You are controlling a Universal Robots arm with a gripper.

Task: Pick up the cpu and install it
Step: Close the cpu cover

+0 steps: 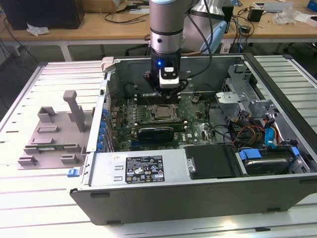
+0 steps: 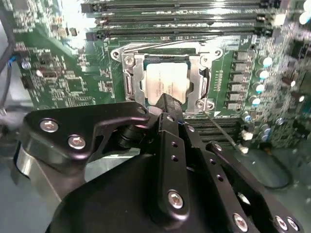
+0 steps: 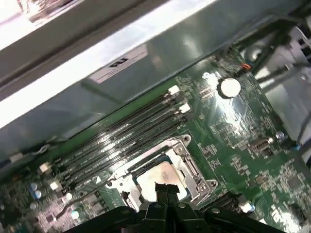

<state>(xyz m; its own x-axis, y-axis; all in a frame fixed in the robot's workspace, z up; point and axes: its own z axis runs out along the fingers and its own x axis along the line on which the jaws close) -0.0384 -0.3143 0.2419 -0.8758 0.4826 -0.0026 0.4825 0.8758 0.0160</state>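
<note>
**Step in hand:** The cpu (image 2: 164,83) lies flat inside the socket (image 2: 130,80) on the motherboard (image 2: 73,82), its pale top facing up and framed by the socket's metal. In my judgement the pick-up and transfer are done and the work stands at the seating stage. I cannot tell whether the chip is fully home or the retaining frame latched.

**End effector:** In both wrist views the end effector (image 3: 165,190) has its fingers drawn together with nothing between them. The tips stand directly over the socket, close above the cpu's near edge; contact cannot be confirmed.

**What a further move calls for:** In my judgement, a straight vertical path and light force. The socket's frame sits just beside the fingertips, and a sideways drag could shift the chip.

**Pose:** The arm (image 1: 168,25) hangs near upright over the socket, reaching down into the open computer case (image 1: 148,193). The grey tray (image 1: 49,134) sits well apart from the socket, outside the case on the surface (image 1: 29,198).
</note>
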